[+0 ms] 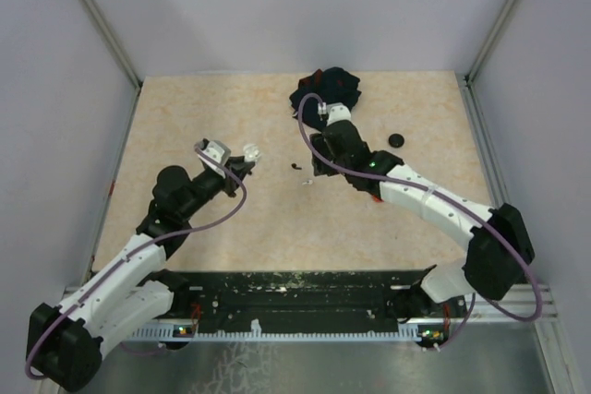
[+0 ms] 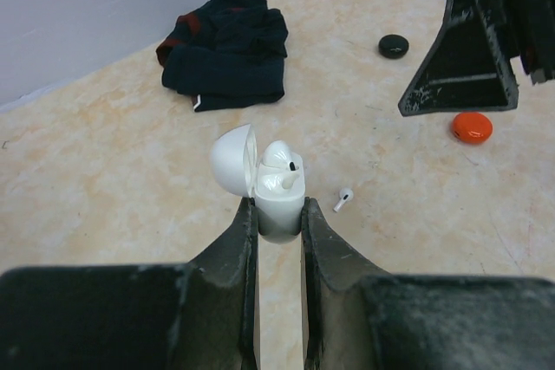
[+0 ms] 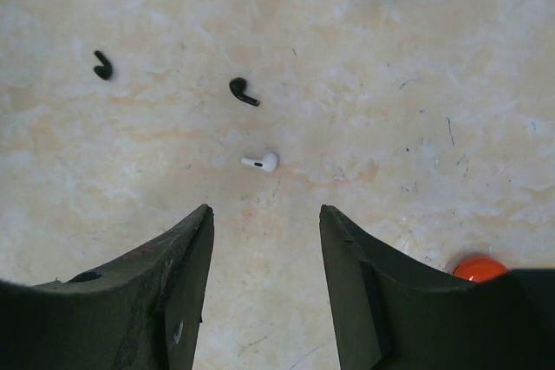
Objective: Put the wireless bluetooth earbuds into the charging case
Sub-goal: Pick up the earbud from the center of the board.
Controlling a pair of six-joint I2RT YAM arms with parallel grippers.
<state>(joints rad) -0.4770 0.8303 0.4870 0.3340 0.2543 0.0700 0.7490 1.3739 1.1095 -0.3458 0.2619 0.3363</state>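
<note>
Left claw: the left gripper (image 2: 277,212) is pinching the white charging case (image 2: 279,195) by its lower body, jaws drawn almost together on it
Case: it is standing upright in that grip with its lid (image 2: 232,160) swung open to the left; one seated white earbud (image 2: 282,160) is resting in it
Loose white earbud (image 3: 261,162): it is lying on the table (image 3: 416,127) just right of the case, not touching it
Black earbuds: a black earbud (image 3: 243,91) and a second black earbud (image 3: 103,65) are lying beyond the white one
Right claw: the right gripper (image 3: 264,214) is hovering near the loose white earbud, jaws standing apart and holding nothing
Handling, judged: the bud is looking very light, hard and glossy, so it is likely to skid or flick away under a careless pinch
Hold, judged: gripping across the rounded head and leaving the stem free for the socket is appearing soundest
</note>
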